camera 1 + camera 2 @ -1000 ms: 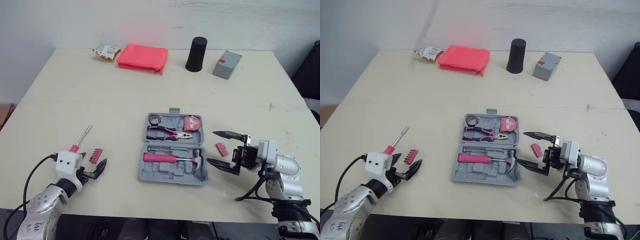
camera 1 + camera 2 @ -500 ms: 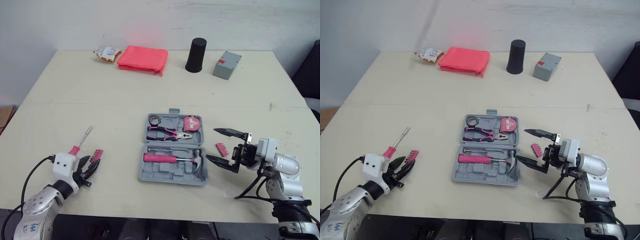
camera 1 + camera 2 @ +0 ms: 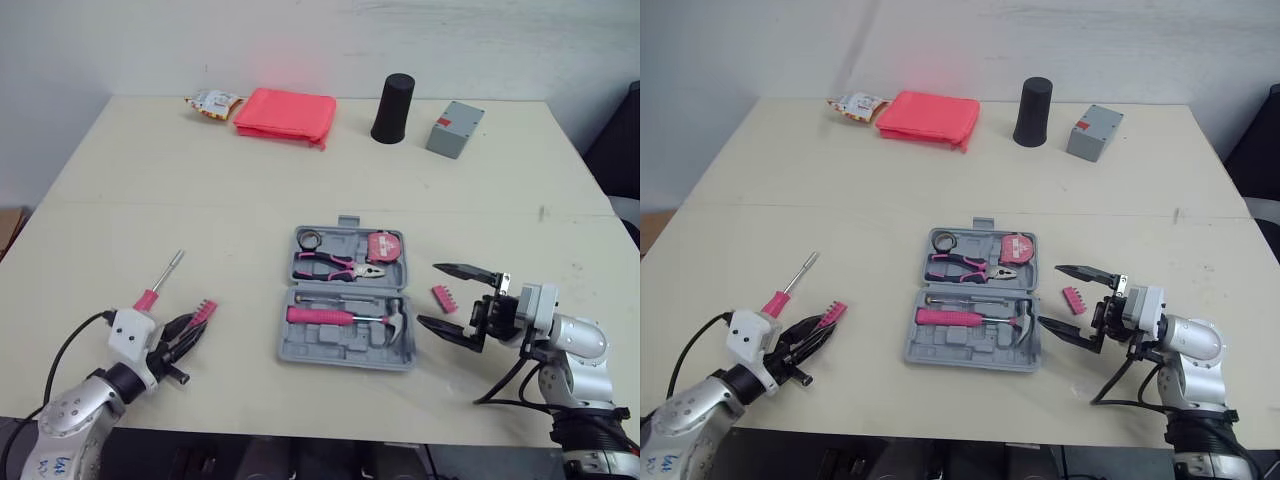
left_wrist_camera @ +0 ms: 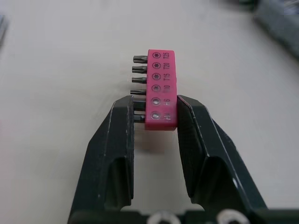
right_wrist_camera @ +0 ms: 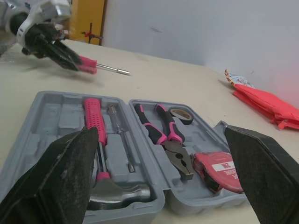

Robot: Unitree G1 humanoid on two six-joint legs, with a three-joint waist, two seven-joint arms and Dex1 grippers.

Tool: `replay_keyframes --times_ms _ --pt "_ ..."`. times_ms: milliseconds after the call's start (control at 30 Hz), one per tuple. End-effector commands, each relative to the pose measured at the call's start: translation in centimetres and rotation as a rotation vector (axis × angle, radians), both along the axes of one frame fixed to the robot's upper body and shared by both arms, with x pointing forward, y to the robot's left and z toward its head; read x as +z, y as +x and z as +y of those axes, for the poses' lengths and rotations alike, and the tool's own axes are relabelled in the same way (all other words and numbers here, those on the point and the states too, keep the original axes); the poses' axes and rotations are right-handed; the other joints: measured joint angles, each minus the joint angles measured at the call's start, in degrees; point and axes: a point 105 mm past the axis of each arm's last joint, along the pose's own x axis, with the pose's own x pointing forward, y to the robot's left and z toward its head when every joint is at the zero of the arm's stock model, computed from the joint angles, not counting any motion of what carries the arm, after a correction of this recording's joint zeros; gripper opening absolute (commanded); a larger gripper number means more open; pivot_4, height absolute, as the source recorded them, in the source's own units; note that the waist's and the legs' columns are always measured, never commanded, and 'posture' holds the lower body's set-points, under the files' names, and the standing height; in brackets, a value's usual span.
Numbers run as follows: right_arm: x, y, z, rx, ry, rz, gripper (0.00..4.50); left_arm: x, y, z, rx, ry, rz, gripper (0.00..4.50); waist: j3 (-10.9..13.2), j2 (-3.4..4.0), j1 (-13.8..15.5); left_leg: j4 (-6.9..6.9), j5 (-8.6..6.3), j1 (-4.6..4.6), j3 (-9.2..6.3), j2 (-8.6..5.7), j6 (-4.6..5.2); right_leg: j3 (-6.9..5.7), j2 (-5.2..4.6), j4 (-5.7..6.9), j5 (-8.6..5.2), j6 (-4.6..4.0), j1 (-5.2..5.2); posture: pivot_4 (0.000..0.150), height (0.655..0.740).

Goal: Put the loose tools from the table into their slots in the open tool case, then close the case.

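Left gripper [image 4: 154, 109] pinches the pink bit holder [image 4: 160, 88] by one end (leaving only the bits at the far end clear) at the near left; right gripper [image 3: 428, 293] hovers spread just right of the open tool case [image 3: 345, 350].

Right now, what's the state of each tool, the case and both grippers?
Tool case: open.
Left gripper: shut on pink bit holder.
Pink bit holder: gripped.
Right gripper: open, empty.
Second bit holder: loose, right of case.
Screwdriver: loose, left of case.
Hammer: slotted.
Pliers: slotted.
Tape measure: slotted.
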Motion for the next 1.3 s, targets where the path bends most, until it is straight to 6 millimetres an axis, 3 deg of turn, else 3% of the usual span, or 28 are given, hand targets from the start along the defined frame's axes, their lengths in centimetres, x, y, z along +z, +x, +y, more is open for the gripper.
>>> replay_keyframes --times_ms 33,133,200,367,467,600,800,967,1167,1300 --pt "1.3 -0.4 -0.4 -0.005 -0.023 -0.042 4.5 2.9 -0.8 -2.9 -0.232 0.074 -0.042 0.64 -0.01 0.01 -0.11 -0.02 0.0 0.03 0.01 -0.01 0.0 0.02 -0.01 -0.03 0.0 0.0 0.01 0.15 0.74" --pt "1.5 -1.4 -0.5 0.048 -0.072 -0.017 4.5 3.5 -1.5 -5.9 -0.497 0.196 0.055 0.64 0.02 0.07 0.01 -0.06 0.02 0.0 -0.03 0.0 -0.02 -0.03 0.01 -0.03 -0.01 -0.03 -0.02 0.15 0.74" --pt "1.6 -1.8 -0.4 0.059 -0.078 0.003 4.5 3.1 -1.5 -6.6 -0.572 0.258 0.142 0.64 0.02 0.07 -0.07 -0.05 0.02 0.01 -0.02 -0.01 -0.01 -0.03 0.02 -0.02 -0.02 -0.03 0.02 0.15 0.74" --pt "2.0 -2.0 -0.2 0.033 -0.066 0.007 4.5 2.9 0.5 -7.8 -0.592 0.321 0.193 0.64 0.06 0.07 -0.22 -0.06 0.04 0.02 0.02 0.0 0.01 -0.02 0.09 -0.01 -0.01 -0.02 0.03 0.15 0.74" --pt "1.7 -2.3 0.1 0.026 -0.064 0.022 4.5 0.7 0.9 -8.1 -0.629 0.434 0.232 0.64 0.06 0.07 -0.01 -0.05 0.04 0.02 0.04 -0.01 0.01 -0.01 0.13 0.01 -0.01 -0.01 0.02 0.15 0.74" --pt "1.7 -2.3 -0.2 -0.013 -0.059 0.014 4.5 0.3 1.2 -9.8 -0.662 0.388 0.248 0.64 0.12 -0.03 0.1 0.0 0.04 -0.03 0.07 -0.03 0.04 -0.01 0.15 0.01 0.0 0.01 0.01 0.15 0.74" --pt "1.1 -2.7 -0.5 -0.031 -0.058 0.021 4.5 -0.5 2.1 -9.6 -0.652 0.455 0.266 0.64 0.15 -0.08 0.31 0.05 0.05 -0.02 0.06 -0.03 0.06 0.0 0.14 0.03 0.01 0.03 0.04 0.15 0.74" --pt "0.8 -2.9 -0.5 -0.034 -0.054 0.024 4.5 0.2 2.3 -10.7 -0.688 0.446 0.238 0.64 0.15 -0.08 0.43 0.11 0.07 0.0 0.05 -0.04 0.08 0.01 0.14 0.06 0.02 0.04 0.09 0.15 0.74" --pt "0.5 -3.1 -0.7 -0.047 -0.055 0.029 4.5 2.6 1.9 -10.1 -0.698 0.489 0.227 0.64 0.17 -0.12 0.05 0.09 0.1 -0.02 0.05 -0.03 0.06 0.0 0.17 0.24 0.02 0.05 0.05 0.15 0.74" --pt "0.4 -3.1 -0.7 -0.05 -0.055 0.028 4.5 3.0 2.2 -10.9 -0.713 0.519 0.219 0.64 0.21 -0.18 0.13 0.17 0.12 -0.02 0.06 -0.04 0.08 0.02 0.18 0.27 0.02 0.05 0.05 0.15 0.74"
